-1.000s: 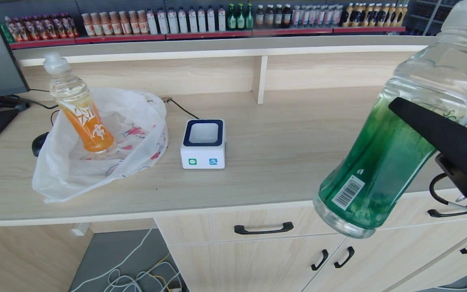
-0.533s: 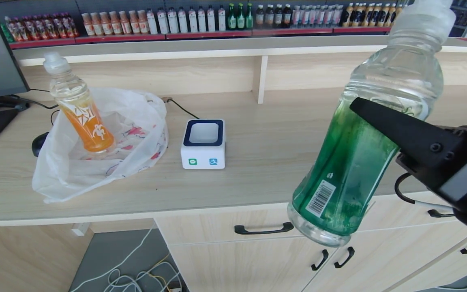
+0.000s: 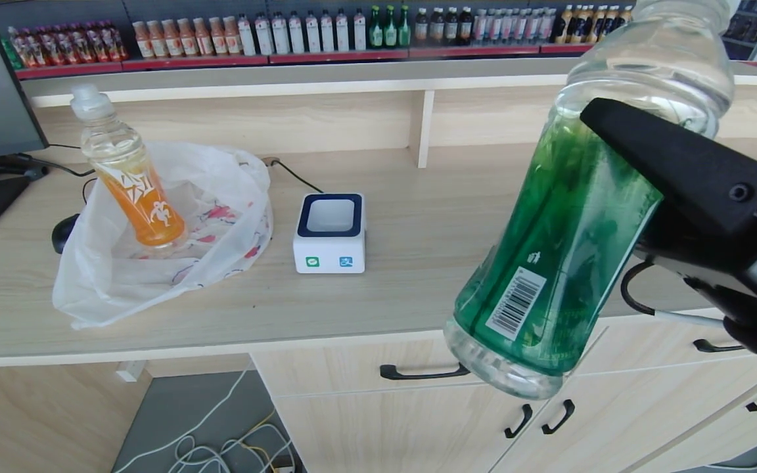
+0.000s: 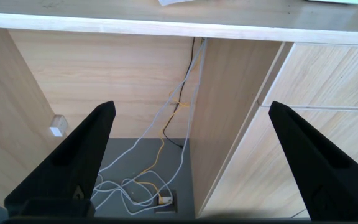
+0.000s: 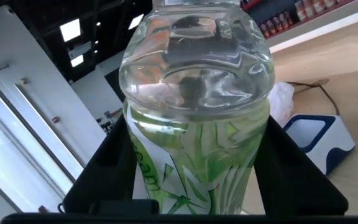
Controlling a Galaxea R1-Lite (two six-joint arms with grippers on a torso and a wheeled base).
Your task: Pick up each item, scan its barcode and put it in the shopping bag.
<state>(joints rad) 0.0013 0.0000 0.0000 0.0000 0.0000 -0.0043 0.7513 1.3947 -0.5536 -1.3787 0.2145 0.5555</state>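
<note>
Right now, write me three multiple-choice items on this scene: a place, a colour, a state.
1. The orange bottle stands: A on the scanner; B in the shopping bag; C in a drawer.
2. The held bottle in the right claw is mostly: A green; B red; C blue.
3. The left claw is: A shut on a bottle; B shut on the bag; C open, empty.
Answers: B, the bag's plastic rings it; A, a green label wraps its body; C, it stands wide apart, holding nothing.
</note>
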